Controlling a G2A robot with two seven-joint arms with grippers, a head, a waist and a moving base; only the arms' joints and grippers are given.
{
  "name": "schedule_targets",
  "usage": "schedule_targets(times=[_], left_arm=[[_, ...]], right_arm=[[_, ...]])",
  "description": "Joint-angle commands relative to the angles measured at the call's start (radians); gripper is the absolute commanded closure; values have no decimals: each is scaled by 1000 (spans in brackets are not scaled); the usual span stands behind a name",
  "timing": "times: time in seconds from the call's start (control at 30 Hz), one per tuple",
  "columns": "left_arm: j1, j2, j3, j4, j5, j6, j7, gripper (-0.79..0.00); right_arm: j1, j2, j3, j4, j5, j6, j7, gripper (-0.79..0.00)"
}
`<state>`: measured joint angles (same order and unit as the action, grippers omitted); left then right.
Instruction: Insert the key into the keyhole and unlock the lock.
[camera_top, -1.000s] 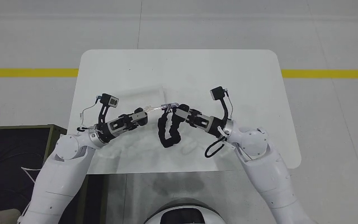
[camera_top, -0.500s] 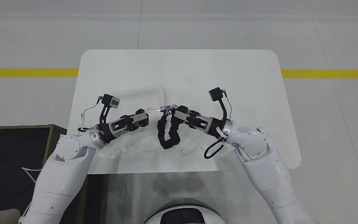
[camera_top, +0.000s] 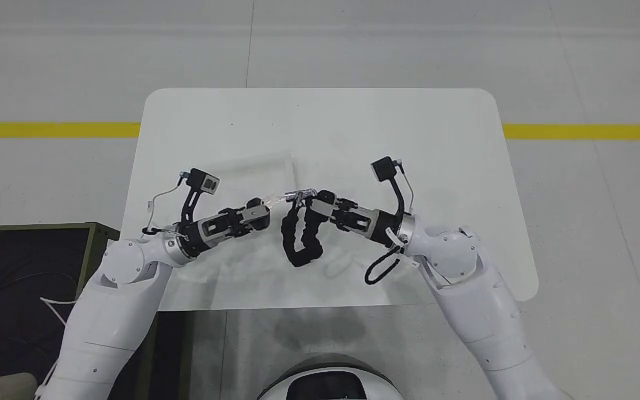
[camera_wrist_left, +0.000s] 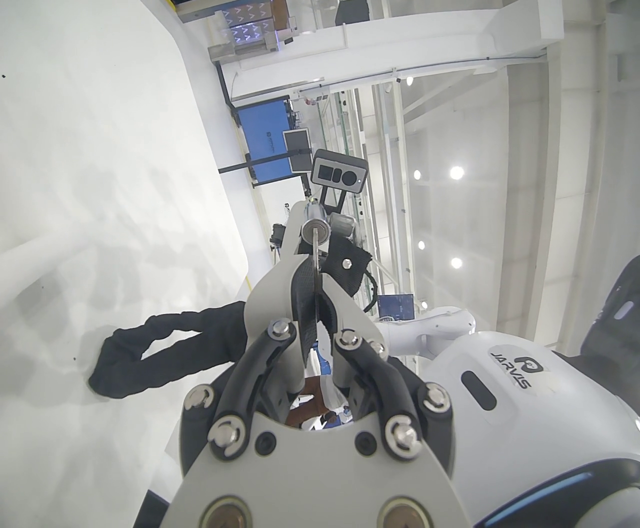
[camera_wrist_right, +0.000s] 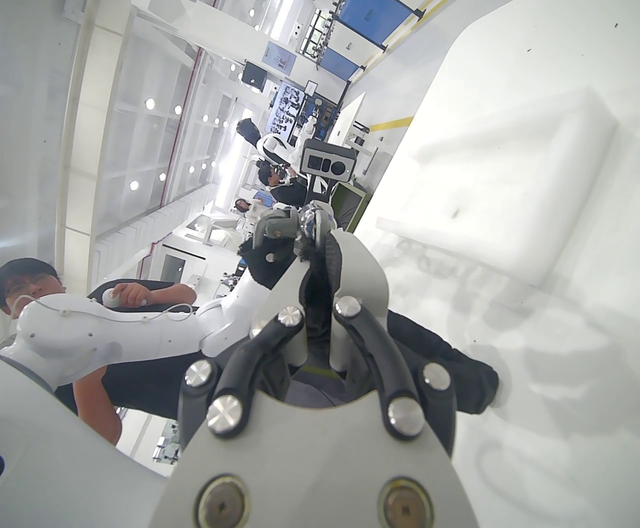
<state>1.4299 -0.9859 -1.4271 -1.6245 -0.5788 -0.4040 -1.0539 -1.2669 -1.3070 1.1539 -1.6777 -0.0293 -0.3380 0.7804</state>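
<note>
Top view: both arms meet over the table (camera_top: 450, 130), about midway between its left and right edges and nearer its near edge than its far edge. The left gripper (camera_top: 266, 207) and right gripper (camera_top: 318, 203) face each other tip to tip, with small silver parts between them.

Left wrist view: the left gripper's fingers (camera_wrist_left: 292, 280) are pressed together on the key (camera_wrist_left: 315, 265). Its blade is seen edge-on as a thin dark strip. The key's tip meets the centre of the round silver end of the lock (camera_wrist_left: 316, 231), and key and lock end are in line. How far the key has entered cannot be told.

Right wrist view: the right gripper is clamped on the lock body just behind the silver end. The fingers and the lock end cover the key here, so this view adds the grip on the lock but nothing on the keyhole.

The lock's black loop (camera_top: 300, 235) hangs from the held end towards the table's near edge. The left wrist view shows its far bend resting on the table top.

A pale block (camera_top: 255, 168) lies flat towards the table's far-left corner, apart from both grippers. It is a faint outline from above, while the right wrist view shows its thickness and raised edges.

Print: blue boards (camera_wrist_left: 265, 132) in the room behind carry marks too small to read.
</note>
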Motion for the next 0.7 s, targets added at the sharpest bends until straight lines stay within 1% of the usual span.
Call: schedule_targets(times=[0.0,0.03,0.07,0.17,0.3,0.4,0.43,0.47,0.5,0.53,0.57,0.6,0.63,0.67], left_arm=[[-3,-1,-1,1,-3,13,-2,-77],[-3,-2,-1,0,-10,14,-2,-588],[-4,-2,-2,0,-11,16,-6,-785],[-5,-3,-8,4,-24,15,-14,-785],[-1,-7,-29,21,-83,-12,-9,-785],[-8,-7,-38,36,-84,-11,-19,-785],[-11,-8,-38,38,-83,-11,-22,-702],[-13,-8,-39,40,-78,-13,-25,-456],[-14,-9,-36,41,-76,-15,-27,-363],[-16,-10,-33,41,-73,-14,-28,-342],[-18,-11,-30,41,-68,-10,-32,-203],[-21,-12,-28,42,-63,-8,-35,-95],[-23,-12,-26,42,-58,-9,-37,-68],[-24,-13,-24,42,-54,-9,-41,-6]], right_arm=[[1,1,1,-1,3,3,1,0],[2,2,2,-2,8,5,3,0],[2,2,3,-2,14,7,4,0],[5,3,11,4,54,14,11,0],[10,5,21,15,109,24,30,0],[15,6,19,20,141,32,57,0],[16,6,17,22,143,36,63,0],[17,7,14,24,143,41,67,0],[19,7,11,27,140,46,70,0],[21,7,7,28,139,52,72,0],[22,6,3,29,142,57,72,0],[23,6,-1,31,146,64,74,0],[26,6,-3,33,145,70,73,0],[28,5,-6,35,145,75,73,0]])
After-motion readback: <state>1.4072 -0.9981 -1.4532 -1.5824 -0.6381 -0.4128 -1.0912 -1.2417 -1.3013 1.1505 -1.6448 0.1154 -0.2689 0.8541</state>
